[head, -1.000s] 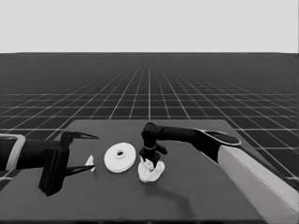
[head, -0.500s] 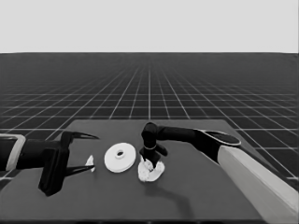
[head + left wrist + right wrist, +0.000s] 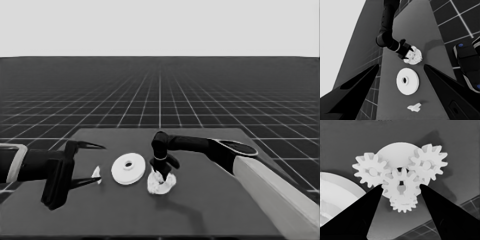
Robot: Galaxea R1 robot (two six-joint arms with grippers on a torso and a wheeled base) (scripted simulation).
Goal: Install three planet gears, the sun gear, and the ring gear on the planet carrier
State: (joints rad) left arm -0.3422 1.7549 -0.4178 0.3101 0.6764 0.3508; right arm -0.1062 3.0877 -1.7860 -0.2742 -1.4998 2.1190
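Observation:
The smaller round part, the planet carrier (image 3: 170,185) (image 3: 395,150), lies mid-table with small toothed gears on it. In the right wrist view two planet gears (image 3: 371,171) (image 3: 428,165) flank a centre gear (image 3: 401,185), and another gear (image 3: 403,205) shows partly beneath it. My right gripper (image 3: 161,175) (image 3: 401,186) points down onto this cluster, its fingertips touching both sides of the centre gear. The larger round part, the ring gear (image 3: 128,168) (image 3: 407,81), lies flat just left of the carrier. My left gripper (image 3: 101,163) (image 3: 401,65) waits open over the table's left end.
A thin white piece (image 3: 96,174) (image 3: 414,107) lies on the table between the left gripper's fingers, not held. Dark machinery with blue lights (image 3: 467,62) sits past the table's edge. The right arm's pale grey part (image 3: 270,195) crosses the lower right.

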